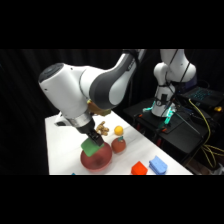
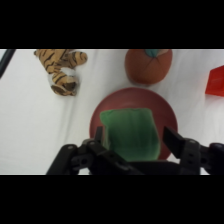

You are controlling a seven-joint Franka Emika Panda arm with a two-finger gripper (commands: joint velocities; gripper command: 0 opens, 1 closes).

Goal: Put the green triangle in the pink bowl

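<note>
The green triangle (image 2: 131, 134) sits between my gripper's (image 2: 135, 136) two fingers, right over the pink bowl (image 2: 170, 112). In the side view the gripper (image 1: 92, 142) reaches down at the bowl's (image 1: 97, 159) far rim, open around the green triangle (image 1: 90, 148), which hangs just above the bowl's opening. The block covers much of the bowl's inside in the wrist view.
A striped tiger toy (image 2: 62, 67) lies behind the bowl. A red-orange fruit (image 2: 148, 65) stands close behind the bowl, with a yellow fruit (image 1: 118, 130) further back. A red block (image 1: 139, 169) and a blue block (image 1: 157, 165) lie at the right.
</note>
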